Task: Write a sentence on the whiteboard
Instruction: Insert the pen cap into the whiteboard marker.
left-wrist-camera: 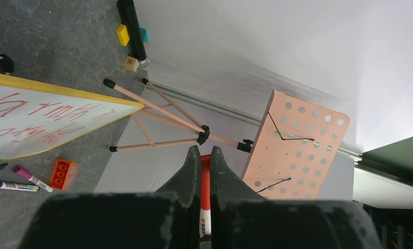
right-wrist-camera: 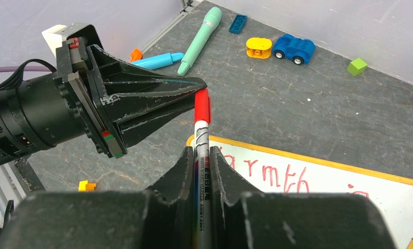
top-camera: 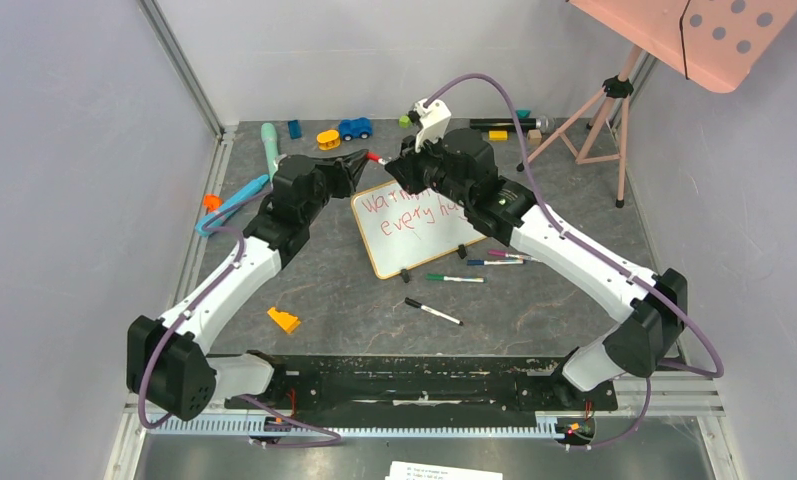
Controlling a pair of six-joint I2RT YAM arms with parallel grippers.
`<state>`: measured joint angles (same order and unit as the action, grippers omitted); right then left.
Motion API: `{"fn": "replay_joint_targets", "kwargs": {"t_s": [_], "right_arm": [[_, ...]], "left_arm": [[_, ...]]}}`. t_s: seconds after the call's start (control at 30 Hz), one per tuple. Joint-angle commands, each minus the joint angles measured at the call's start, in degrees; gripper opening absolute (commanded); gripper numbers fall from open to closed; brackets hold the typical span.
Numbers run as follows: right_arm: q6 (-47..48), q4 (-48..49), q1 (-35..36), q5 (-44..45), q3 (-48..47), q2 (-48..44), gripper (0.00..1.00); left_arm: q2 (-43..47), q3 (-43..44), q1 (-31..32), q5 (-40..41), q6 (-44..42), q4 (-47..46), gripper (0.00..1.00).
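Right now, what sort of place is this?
Probably a robot lab test cell: a left arm and right arm bolted at a grey table, plain panels around it, whiteboard and toy car as props.

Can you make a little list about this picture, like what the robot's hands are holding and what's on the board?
left end effector: shut on the red cap
right end effector: shut on the marker, around its barrel
marker: held in the air between both arms, near the whiteboard's far corner
whiteboard: on the table between the arms
sentence: red, two lines; "Warmth" and "every" readable, the rest hidden by the right arm
loose pens: beside the whiteboard
toys: blue car, yellow brick
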<state>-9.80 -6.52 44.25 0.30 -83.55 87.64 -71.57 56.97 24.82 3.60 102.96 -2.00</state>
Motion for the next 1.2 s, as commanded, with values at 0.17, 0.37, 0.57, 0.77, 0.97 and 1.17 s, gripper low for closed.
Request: {"fn": "replay_joint_targets", "kwargs": {"t_s": [0.17, 0.37, 0.57, 0.77, 0.97, 1.17], "right_arm": [[-0.1, 0.67, 0.19, 1.33, -0.58, 2.17, 0.0], [-3.69, 1.26, -2.4, -5.49, -0.34, 3.55, 0.0], [-5.99, 0.97, -5.63, -11.65, -0.37, 4.19, 0.0], [1.13, -3.25, -4.81, -5.92, -1.61, 1.99, 0.0], [9.02, -6.97, -0.22, 6.09, -2.47, 0.21, 0.0], [-1.73, -4.97, -7.93, -8.38, -2.31, 2.71, 0.0]], "left_arm": [[2.7, 5.52, 9.24, -12.1, -7.62, -2.46, 0.02], [0.97, 7.65, 13.95, -13.28, -7.25, -2.92, 0.02], [-1.75, 10.24, 17.04, -17.79, -7.33, -3.63, 0.02], [-1.9, 7.11, 16.93, -16.53, -4.35, -6.67, 0.02], [-6.78, 11.38, 17.62, -19.4, -4.26, -9.82, 0.02], [-8.69, 16.55, 17.91, -23.25, -7.48, -10.37, 0.02]]}}
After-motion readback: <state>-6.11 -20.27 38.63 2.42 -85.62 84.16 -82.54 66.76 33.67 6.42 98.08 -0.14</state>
